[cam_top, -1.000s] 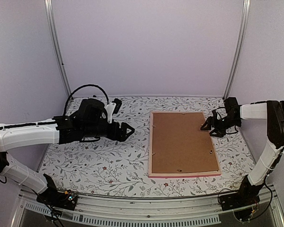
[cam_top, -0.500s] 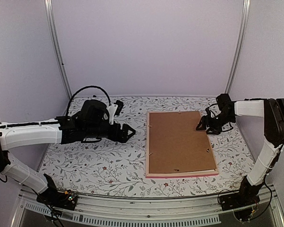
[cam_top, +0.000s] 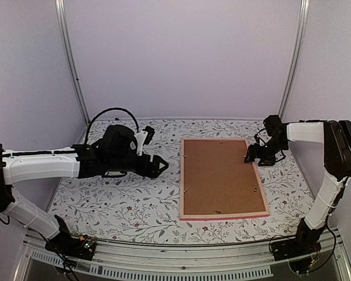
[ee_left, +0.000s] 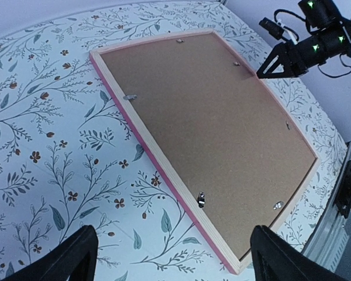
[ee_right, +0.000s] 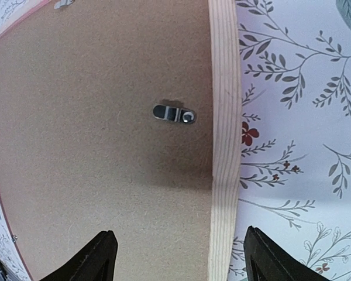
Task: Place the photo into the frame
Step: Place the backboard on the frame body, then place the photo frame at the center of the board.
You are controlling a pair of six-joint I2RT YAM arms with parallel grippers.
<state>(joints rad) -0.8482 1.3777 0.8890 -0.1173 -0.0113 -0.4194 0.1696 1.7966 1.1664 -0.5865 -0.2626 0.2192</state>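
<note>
Readable text: none in any view | frame (ee_right: 225,117) rail: bare wood, no label | backing board (ee_right: 93,117): plain brown, no print | metal clip (ee_right: 174,113): no stamp legible | tablecloth (ee_right: 298,117): leaf-and-flower pattern only (no lettering) | arm casings: any markings too small to read

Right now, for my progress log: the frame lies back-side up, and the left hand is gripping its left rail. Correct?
No. The frame does lie back-side up, but the left hand is open, short of that rail, gripping nothing, as the left wrist view shows.
</note>
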